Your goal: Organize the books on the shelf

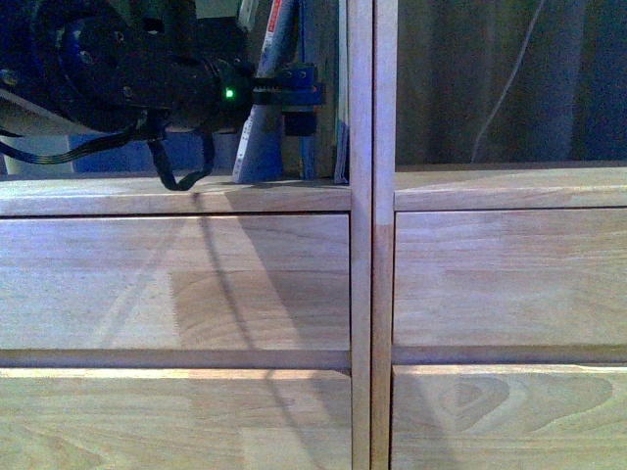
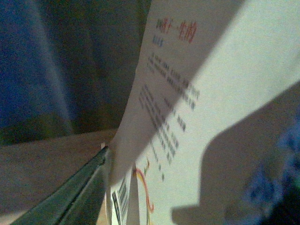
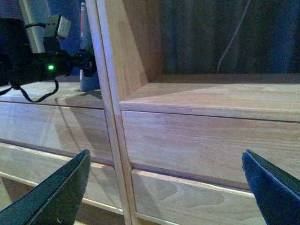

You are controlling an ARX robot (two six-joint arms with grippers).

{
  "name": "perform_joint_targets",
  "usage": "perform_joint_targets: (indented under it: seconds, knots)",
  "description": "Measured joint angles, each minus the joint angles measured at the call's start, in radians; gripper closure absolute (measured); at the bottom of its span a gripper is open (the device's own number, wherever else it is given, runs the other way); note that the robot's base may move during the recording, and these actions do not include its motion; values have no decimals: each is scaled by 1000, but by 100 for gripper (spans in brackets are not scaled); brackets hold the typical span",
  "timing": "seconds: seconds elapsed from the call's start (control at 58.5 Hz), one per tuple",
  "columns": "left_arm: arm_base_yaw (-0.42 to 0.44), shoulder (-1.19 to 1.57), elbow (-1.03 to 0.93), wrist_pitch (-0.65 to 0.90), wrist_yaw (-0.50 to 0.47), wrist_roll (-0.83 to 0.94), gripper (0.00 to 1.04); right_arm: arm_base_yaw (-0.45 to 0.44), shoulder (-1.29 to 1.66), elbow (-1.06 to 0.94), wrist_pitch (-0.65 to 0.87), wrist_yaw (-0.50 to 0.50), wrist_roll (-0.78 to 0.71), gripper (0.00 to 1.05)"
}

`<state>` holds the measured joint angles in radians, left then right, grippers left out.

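The shelf (image 1: pixel 372 245) is a light-wood bookcase with a double vertical divider and drawer fronts (image 1: pixel 176 284). In the front view my left gripper (image 1: pixel 289 93) reaches into the left compartment, open, at the books. The white paperback (image 1: pixel 257 147) leans there. A darker book (image 1: pixel 323 98) stands upright against the divider. In the left wrist view the paperback's white back cover (image 2: pixel 206 93), with printed text and a barcode, fills the frame between the open fingers (image 2: pixel 75 192). My right gripper (image 3: pixel 164 192) is open and empty in front of the drawers below the right compartment.
The right compartment's floor (image 3: pixel 211 98) is bare wood with a dark back wall and a thin white cable (image 1: pixel 509 78). The left arm (image 3: pixel 33 65) and its black cable (image 1: pixel 181 176) hang over the left compartment's ledge. Something blue (image 1: pixel 108 157) sits behind the arm.
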<state>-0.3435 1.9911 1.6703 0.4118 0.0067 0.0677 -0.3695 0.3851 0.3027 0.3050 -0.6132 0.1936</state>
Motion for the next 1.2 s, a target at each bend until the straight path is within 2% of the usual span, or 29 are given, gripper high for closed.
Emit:
perform_joint_targets:
  seconds: [0.051, 0.085, 0.308, 0.496, 0.581, 0.701, 0.889, 0.974, 0.991, 1.026, 1.111, 1.197]
  knots:
    - [-2, -37, -52, 15, 10, -2, 8, 0, 0, 0, 0, 0, 0, 7]
    - [-4, -61, -83, 27, 11, -2, 6, 0, 0, 0, 0, 0, 0, 7]
    - [6, -257, -296, 45, 20, -20, 7, 0, 0, 0, 0, 0, 0, 7]
    - [67, -485, -544, 97, 43, 25, 7, 0, 0, 0, 0, 0, 0, 7]
    - [109, -614, -673, 108, 103, 39, 7, 0, 0, 0, 0, 0, 0, 7]
    - [196, -852, -886, 57, 238, 13, 7, 0, 0, 0, 0, 0, 0, 7]
    - [208, -896, -909, 50, 238, -8, 8, 0, 0, 0, 0, 0, 0, 7]
    - [183, -936, -947, -49, -31, -38, 23, 0, 0, 0, 0, 0, 0, 7]
    - [183, -942, -958, -48, -53, -40, 24, 3, 0, 0, -6, 13, -8, 7]
    - [188, -967, -1004, -39, -121, -47, 31, 35, -12, 18, -103, 129, -46, 13]
    - [210, -1016, -1099, -2, -139, -56, 46, 107, -44, 17, -262, 319, -117, 26]
    - [220, -1058, -1171, 27, -124, -59, 58, 151, -71, -17, -278, 394, -148, 38]
